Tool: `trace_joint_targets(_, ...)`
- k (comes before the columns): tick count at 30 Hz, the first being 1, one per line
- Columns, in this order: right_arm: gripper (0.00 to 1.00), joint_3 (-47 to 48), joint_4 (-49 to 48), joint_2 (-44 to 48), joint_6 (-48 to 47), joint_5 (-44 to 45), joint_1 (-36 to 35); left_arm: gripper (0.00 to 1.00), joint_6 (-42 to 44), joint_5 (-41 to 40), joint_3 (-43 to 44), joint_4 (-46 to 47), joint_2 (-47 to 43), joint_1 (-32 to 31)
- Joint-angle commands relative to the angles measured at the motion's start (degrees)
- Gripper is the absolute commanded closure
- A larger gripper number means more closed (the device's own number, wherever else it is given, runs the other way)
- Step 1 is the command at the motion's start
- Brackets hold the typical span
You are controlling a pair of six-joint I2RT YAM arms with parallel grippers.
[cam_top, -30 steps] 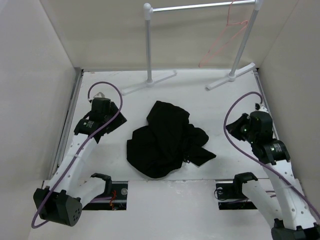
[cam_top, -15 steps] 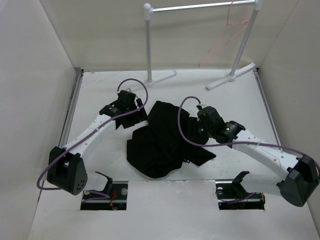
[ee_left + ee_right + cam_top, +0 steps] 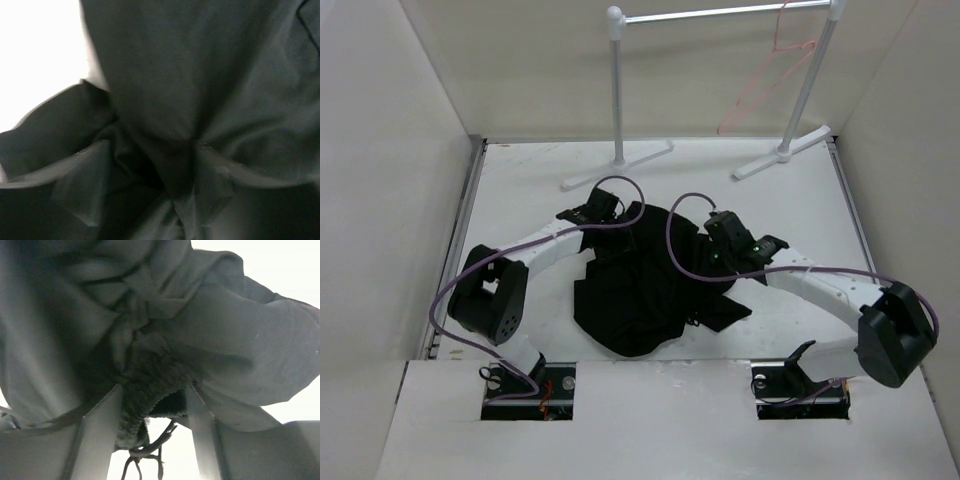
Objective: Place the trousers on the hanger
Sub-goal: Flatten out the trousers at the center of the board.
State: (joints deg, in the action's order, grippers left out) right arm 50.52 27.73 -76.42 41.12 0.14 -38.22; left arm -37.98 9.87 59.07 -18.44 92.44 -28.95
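Top view alone showed black trousers (image 3: 640, 290) heaped mid table (image 3: 520, 180), pink hanger (image 3: 770, 75) on rear rack (image 3: 617, 90), 2 arms reaching in, right gripper (image 3: 155, 390) in its wrist view spread astride the ribbed waistband (image 3: 142, 400), left gripper (image 3: 625, 215) at the heap's far-left edge, its wrist view all cloth, grip impossible to tell

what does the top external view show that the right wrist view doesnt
Only the top external view shows the hanger on the white rack at the far end of the table, and both arms, with the left gripper and right gripper at the far side of the cloth heap. Only the right wrist view shows the ribbed waistband and its drawstring up close, between that gripper's fingers. Both show the black trousers, crumpled.
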Motion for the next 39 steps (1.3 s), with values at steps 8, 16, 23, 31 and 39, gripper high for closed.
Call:
trace_joint_targets(8,0.99,14.0,-1.3,1.9,1.5,-2.5,-0.3,0.97,-5.0,-3.4,4.1,0.5,-15.2,6.7)
trace_joint_targets(16,0.99,42.4,7.6,6.6,-1.0,2.6,-3.9,0.99,-3.0,-12.8,29.6,-16.4,-30.4,17.6)
trace_joint_targets(23,1.00,57.0,11.0,11.1,-1.3,8.7,-9.3,0.95,-1.0,-16.0,52.2,-24.1,-31.0,16.9)
trace_joint_targets(31,0.99,39.5,10.6,17.7,2.5,7.3,4.7,0.63,-3.1,-17.8,39.8,-23.2,-26.3,3.4)
trace_joint_targets(39,0.99,6.0,-2.1,21.5,6.5,2.3,37.5,0.32,-7.6,-18.2,14.2,-19.1,-26.7,-1.8)
